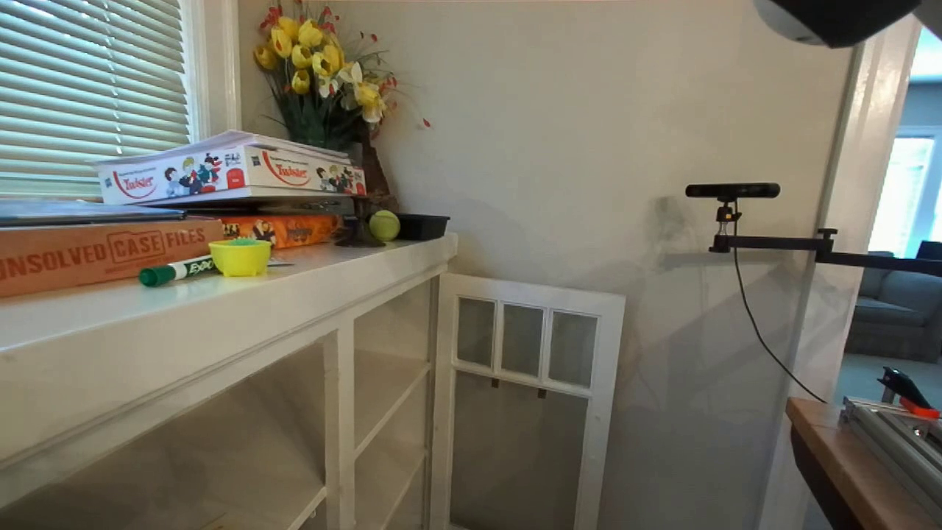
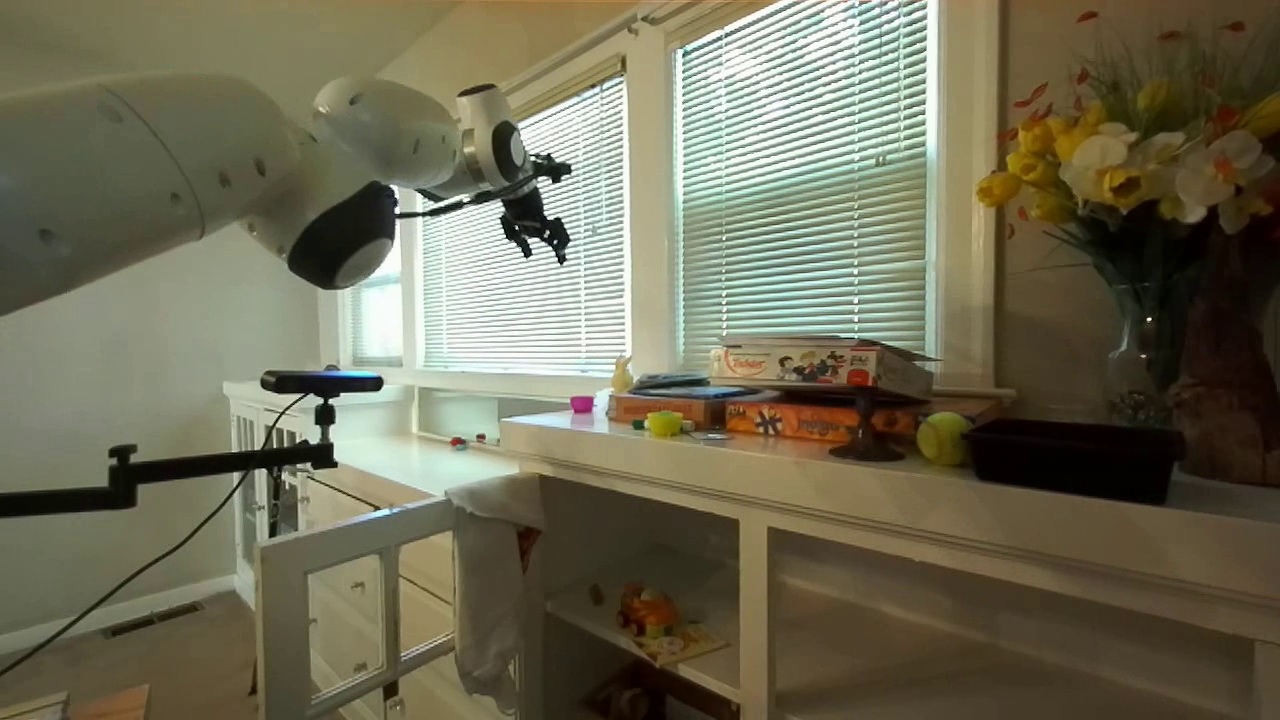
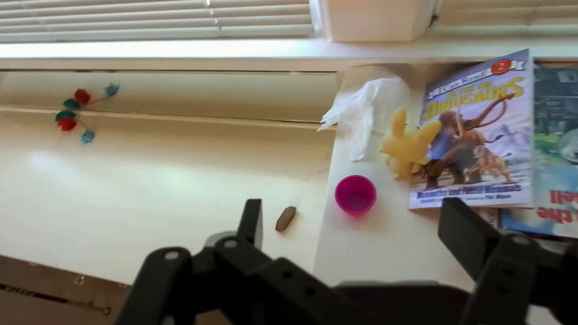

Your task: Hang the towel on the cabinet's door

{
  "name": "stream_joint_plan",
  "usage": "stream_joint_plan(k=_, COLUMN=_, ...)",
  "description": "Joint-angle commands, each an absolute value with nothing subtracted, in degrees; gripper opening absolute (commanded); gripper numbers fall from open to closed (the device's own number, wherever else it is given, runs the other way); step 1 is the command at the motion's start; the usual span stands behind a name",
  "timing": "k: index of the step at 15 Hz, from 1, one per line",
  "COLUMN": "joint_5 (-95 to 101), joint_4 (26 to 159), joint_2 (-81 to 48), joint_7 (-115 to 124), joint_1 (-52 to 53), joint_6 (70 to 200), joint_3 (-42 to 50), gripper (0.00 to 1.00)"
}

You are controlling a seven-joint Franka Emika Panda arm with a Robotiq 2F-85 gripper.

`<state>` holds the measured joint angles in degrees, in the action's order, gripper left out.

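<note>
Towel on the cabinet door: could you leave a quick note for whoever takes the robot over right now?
Gripper: open and empty, raised high, apart from the towel.
Towel: draped over the top of the open cabinet door, at the end nearer the cabinet; its far side is hidden.
Done: the towel is hung and let go.
Left: probably nothing but a check that it sits securely.

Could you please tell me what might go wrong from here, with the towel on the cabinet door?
The towel is simply draped over the cabinet door, so it might slide off. That door stands open, so a bump could shake the towel loose. In the wrist view, the pink cup shows ahead of the open gripper; lowering the gripper there might tip the cup.
</note>
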<state>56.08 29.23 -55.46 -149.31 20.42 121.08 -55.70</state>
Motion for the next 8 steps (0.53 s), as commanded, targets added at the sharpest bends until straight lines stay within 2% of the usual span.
stream_joint_plan(k=1, joint_5=45.86, joint_4=26.93, joint_2=-51.77, joint_7=-144.73, joint_1=23.91, joint_6=119.63, joint_3=-39.97, gripper=1.00)
stream_joint_plan(k=5, joint_5=35.35, joint_4=26.57, joint_2=-48.87, joint_7=-140.10, joint_1=27.52, joint_6=115.65, joint_3=-21.93, gripper=1.00)
stream_joint_plan(k=8, joint_5=30.45, joint_4=25.83, joint_2=-48.03, joint_7=-137.86, joint_1=30.52, joint_6=110.75, joint_3=-11.89, gripper=1.00)
